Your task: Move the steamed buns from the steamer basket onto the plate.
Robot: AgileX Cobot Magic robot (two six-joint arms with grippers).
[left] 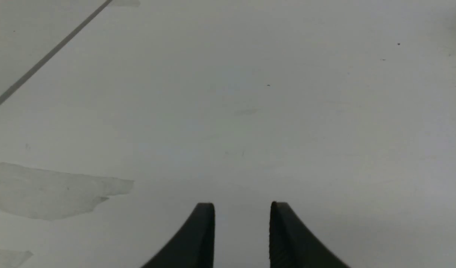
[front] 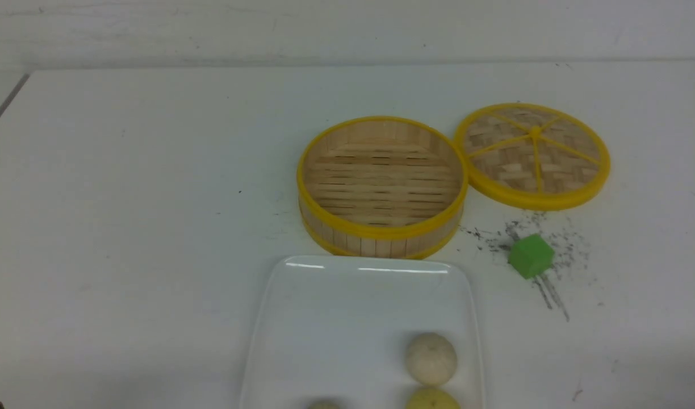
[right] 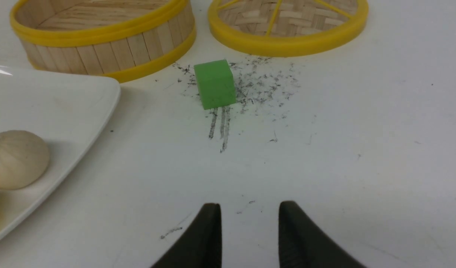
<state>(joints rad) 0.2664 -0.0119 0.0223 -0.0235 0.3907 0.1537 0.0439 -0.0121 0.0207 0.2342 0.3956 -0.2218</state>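
Buns, steamed, three: off-white round one [front: 431, 358], pale yellow one [front: 432, 399] just beside it, third [front: 323, 405] cut off at the frame edge; all lie on my glossy white rectangular plate [front: 336, 318]. Round bamboo-slat steamer basket [front: 381, 184] with yellow rims stands just behind the plate on the white bench [front: 126, 199]. My left gripper [left: 242, 208] and right gripper [right: 249, 208]: jaws apart, holding nothing, over bare bench.

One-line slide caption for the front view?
Round bamboo steamer basket stands empty; three small dough buns sit on the glossy white rectangular plate.
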